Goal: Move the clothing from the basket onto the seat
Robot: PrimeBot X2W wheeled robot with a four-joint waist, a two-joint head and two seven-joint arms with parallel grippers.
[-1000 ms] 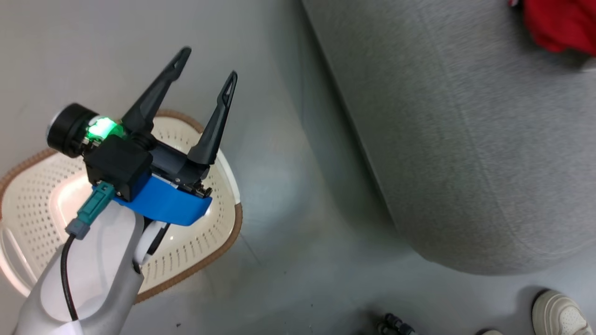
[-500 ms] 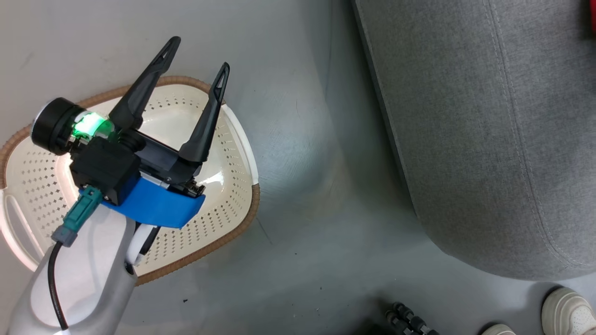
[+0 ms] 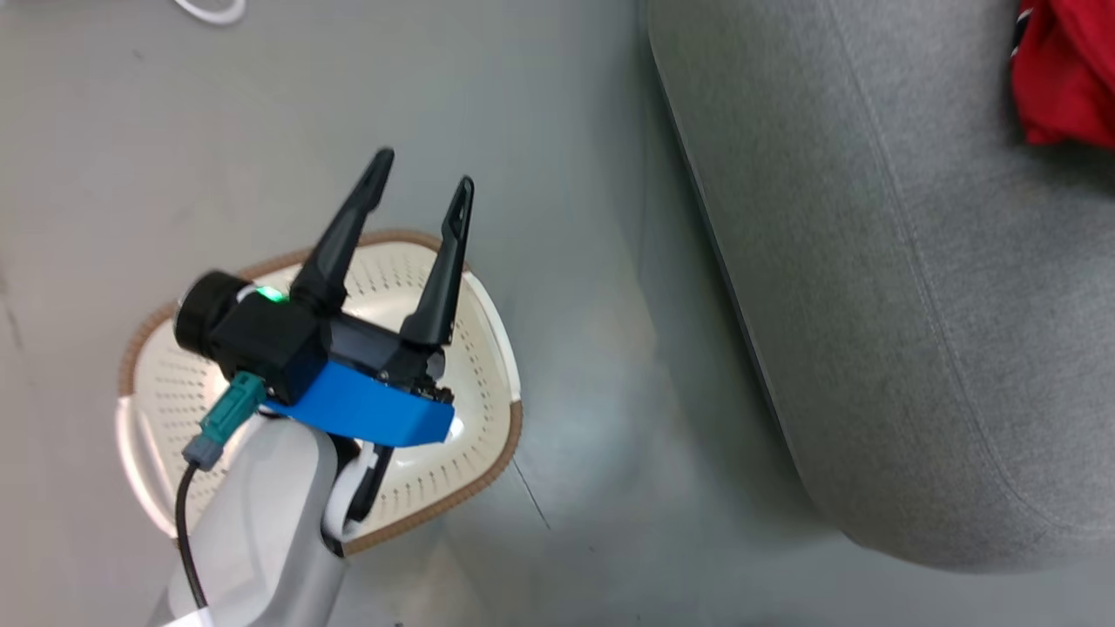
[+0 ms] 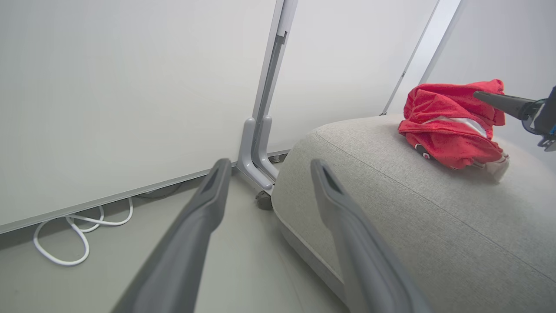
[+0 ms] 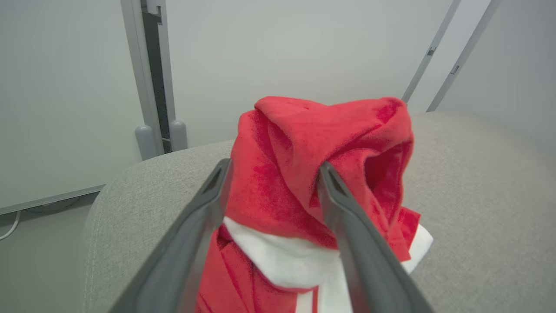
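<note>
Both grippers are held spread apart. The left gripper [image 3: 424, 171] is poised above the basket [image 3: 483, 366]; the clothing [image 5: 304, 143] is heaped on the seat [image 5: 478, 195] before the right gripper [image 5: 274, 165].

The left gripper [image 3: 424, 170] hangs with its two dark fingers parted and nothing between them. In the head view it points up and slightly right, and its pale forearm [image 3: 253, 522] rises from the bottom edge. The right gripper [image 5: 274, 167] reaches forward, its fingers likewise spread wide, apparently not clamping.
</note>
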